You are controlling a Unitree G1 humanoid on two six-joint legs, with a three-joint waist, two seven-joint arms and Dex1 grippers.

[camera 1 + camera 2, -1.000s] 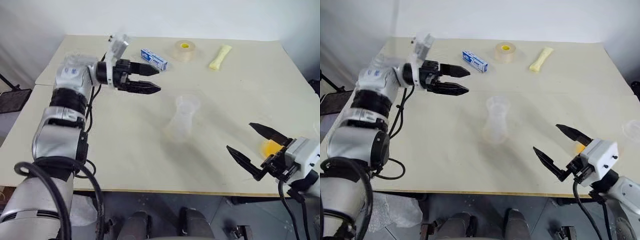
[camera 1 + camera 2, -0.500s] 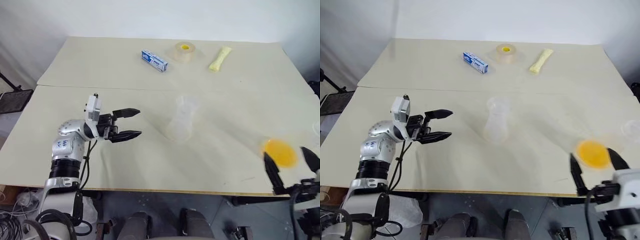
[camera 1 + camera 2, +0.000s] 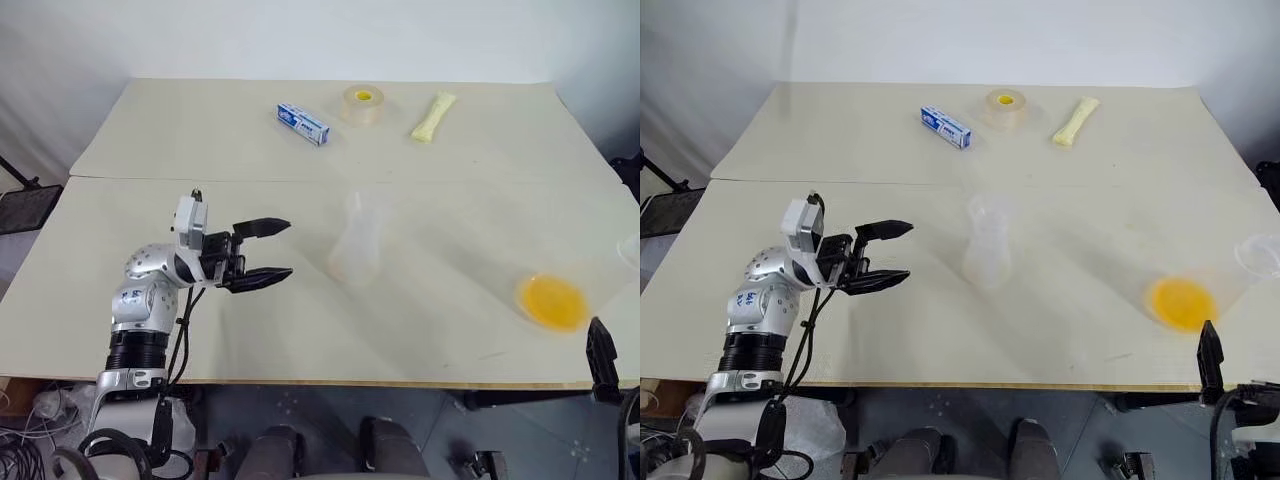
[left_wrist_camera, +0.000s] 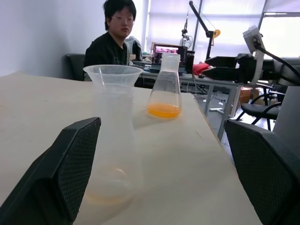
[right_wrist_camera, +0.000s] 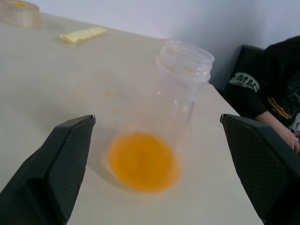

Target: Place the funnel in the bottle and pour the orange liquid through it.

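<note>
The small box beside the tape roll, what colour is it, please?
Blue and white box, clearest in the left eye view.

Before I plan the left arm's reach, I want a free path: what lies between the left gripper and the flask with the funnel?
Nothing: the table is bare between the open left gripper and the bottle carrying the funnel, as the left eye view shows.

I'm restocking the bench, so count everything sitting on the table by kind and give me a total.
Clear flasks: 2, bottle and the flask holding the orange liquid
Funnel: 1, seated in the bottle's neck
Tape roll: 1
Blue box: 1
Pale yellow packet: 1
Total: 6
</note>
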